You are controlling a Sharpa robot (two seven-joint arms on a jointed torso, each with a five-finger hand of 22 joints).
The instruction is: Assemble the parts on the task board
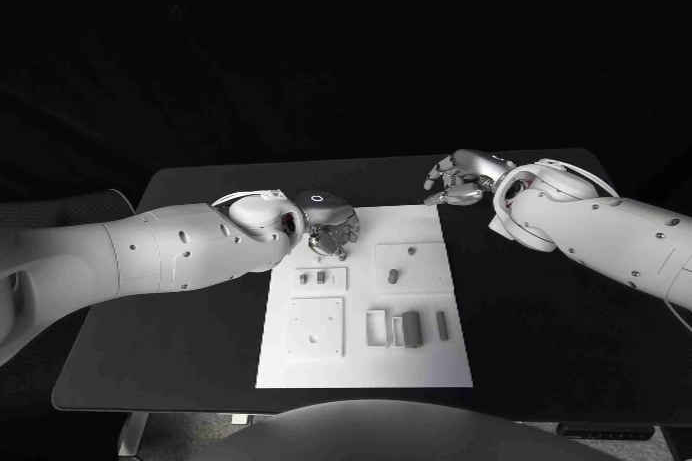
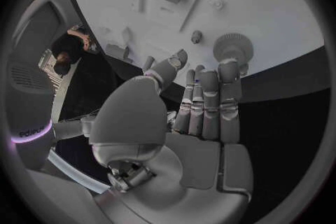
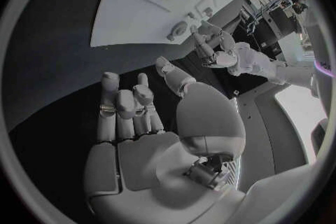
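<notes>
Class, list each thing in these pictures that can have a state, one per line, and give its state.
left hand: mostly closed, fingers curled, over the board's far left corner.
right hand: open, holding nothing, above the black table.
task board: lying flat on the table.
grey parts: lying on the board.

Empty right hand (image 3: 150, 140) beside task board (image 3: 140, 11)

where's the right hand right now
In the head view the right hand hangs over the black table just past the far right corner of the white board, fingers apart and holding nothing, across from the left hand.
</notes>
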